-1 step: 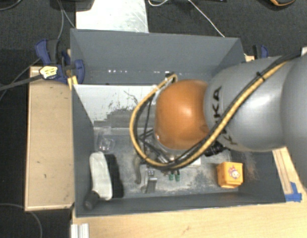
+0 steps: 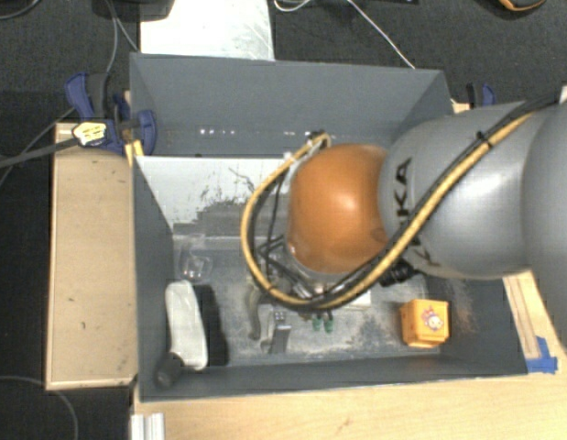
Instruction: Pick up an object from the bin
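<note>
The gripper [image 2: 274,326] hangs low over the middle of the bin [image 2: 153,264], beneath the arm's orange cover [image 2: 338,204]; whether it is open or closed I cannot tell. What may be a white-and-black board eraser [image 2: 193,324] lies near it on the view's left. A small orange box [image 2: 423,324] sits well apart on the right.
</note>
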